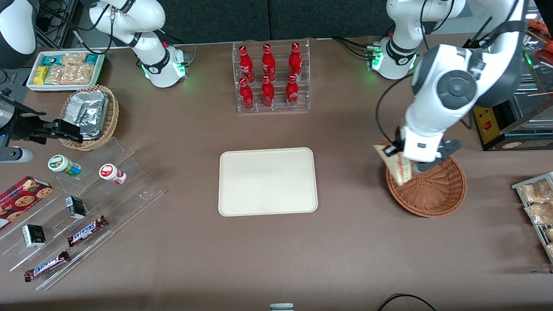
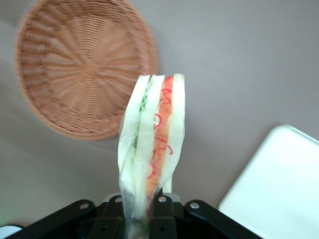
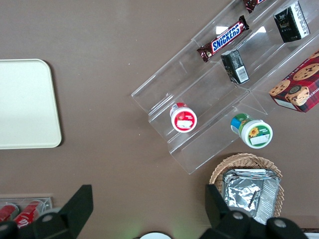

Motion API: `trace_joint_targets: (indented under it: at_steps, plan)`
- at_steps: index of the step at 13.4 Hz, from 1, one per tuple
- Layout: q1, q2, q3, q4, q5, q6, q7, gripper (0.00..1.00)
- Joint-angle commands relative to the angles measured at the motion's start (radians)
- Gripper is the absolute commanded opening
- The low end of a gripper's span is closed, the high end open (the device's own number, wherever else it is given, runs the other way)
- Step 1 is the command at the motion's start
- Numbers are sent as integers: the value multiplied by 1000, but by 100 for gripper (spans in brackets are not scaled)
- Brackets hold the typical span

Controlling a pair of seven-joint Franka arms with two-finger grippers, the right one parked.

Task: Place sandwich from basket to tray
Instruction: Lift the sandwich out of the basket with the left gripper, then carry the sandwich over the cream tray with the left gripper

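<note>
The sandwich point(image 1: 395, 163) point(image 2: 152, 144), a clear-wrapped wedge with green, orange and red layers at its edge, hangs in the air with my left gripper point(image 1: 410, 166) point(image 2: 142, 216) shut on its narrow end. It is lifted above the rim of the reddish-brown wicker basket point(image 1: 434, 190) point(image 2: 82, 67), which holds nothing. The cream tray point(image 1: 267, 181) point(image 2: 279, 194) lies flat at the table's middle, toward the parked arm's end from the basket, with nothing on it.
A clear rack of red bottles point(image 1: 271, 77) stands farther from the front camera than the tray. Toward the parked arm's end are a tan basket of foil packets point(image 1: 88, 114), a white snack bin point(image 1: 65, 69) and acrylic steps with snacks point(image 1: 77, 216). Packets point(image 1: 538, 203) lie at the working arm's end.
</note>
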Motion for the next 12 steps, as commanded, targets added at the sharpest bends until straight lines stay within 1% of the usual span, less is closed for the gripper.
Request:
trace_joint_targets:
  at_steps: [1,3,5,6,10,12]
  plan:
    - [-29,118,-71,136,5,-16,5,5]
    - [-93,191,-71,207,11,-9,8,5]
    - [-169,254,-71,248,76,-1,-10,5]
    - [-198,276,-71,268,87,5,-10,5]
    - [-308,426,-63,401,97,54,-41,5]
    - [-348,503,-63,445,179,76,-123,5]
